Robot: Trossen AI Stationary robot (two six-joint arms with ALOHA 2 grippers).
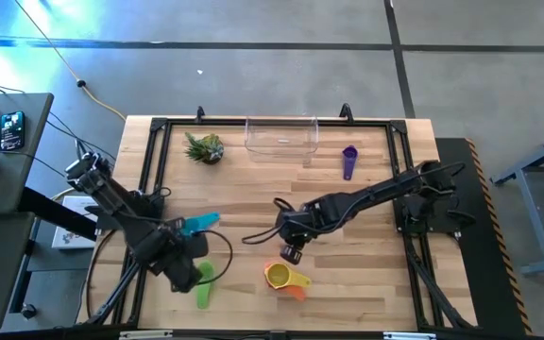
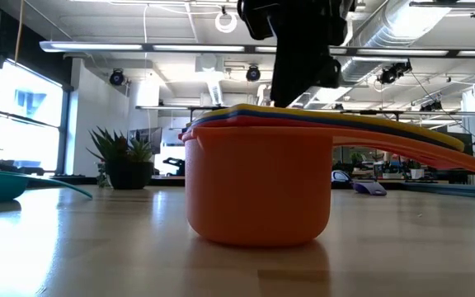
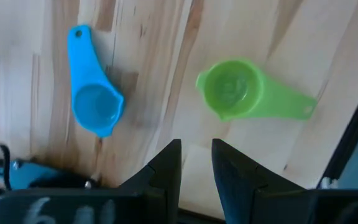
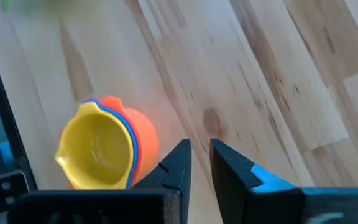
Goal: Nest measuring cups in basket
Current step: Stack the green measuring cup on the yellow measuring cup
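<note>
High view: lying lower centre, nested stack [image 1: 286,276]; sitting empty at top centre, basket [image 1: 281,135]; purple cup [image 1: 349,161] resting right of it. Hovering just above the stack, right gripper [image 1: 293,252]; left gripper [image 1: 199,274] hanging lower left, over green cup [image 1: 204,284].

Low view: filling centre, the stack [image 2: 258,177].

Left wrist view: lying apart, green cup [image 3: 244,92] and light blue cup [image 3: 94,93]; fingers [image 3: 169,165] showing narrowly parted, gripping nothing.

Right wrist view: fingers [image 4: 180,165] likewise barely apart, empty.

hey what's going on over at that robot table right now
Two robot arms are sorting measuring cups on a wooden table. A nested stack, yellow inside orange, sits at the front, with the right gripper hovering just behind it, holding nothing. The left gripper hangs over the green cup, near the light blue cup. The purple cup lies beside the clear basket, which looks empty.
</note>
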